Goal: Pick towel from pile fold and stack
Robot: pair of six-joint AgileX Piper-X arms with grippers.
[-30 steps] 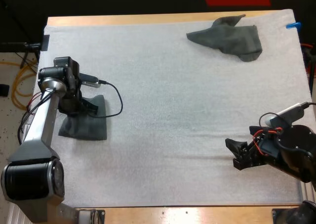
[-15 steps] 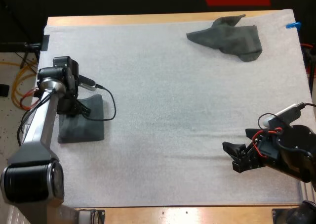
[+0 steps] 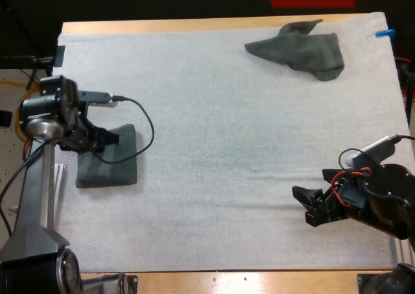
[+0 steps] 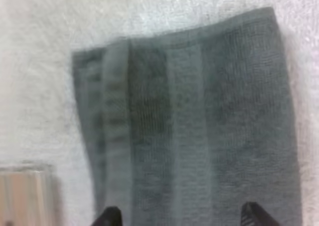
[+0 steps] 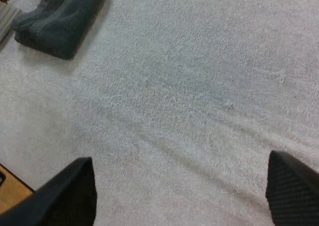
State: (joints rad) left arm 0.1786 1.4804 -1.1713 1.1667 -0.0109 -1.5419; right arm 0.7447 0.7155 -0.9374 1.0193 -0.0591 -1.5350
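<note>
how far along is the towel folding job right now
Done: one folded towel lies at the left edge of the mat. In hand: nothing; the left gripper hangs open over it, and the right gripper is open over bare mat. Left: the crumpled towel at the far right, not yet picked, folded or stacked.

The high view looks forward and down from behind the arms over the whole worktop (image 3: 259,282), the left wrist view faces straight down, close over the folded towel (image 4: 199,126) at the left edge, and the right wrist view slants low across the mat (image 5: 199,86) from the near right corner toward that towel, shared by all 3.
</note>
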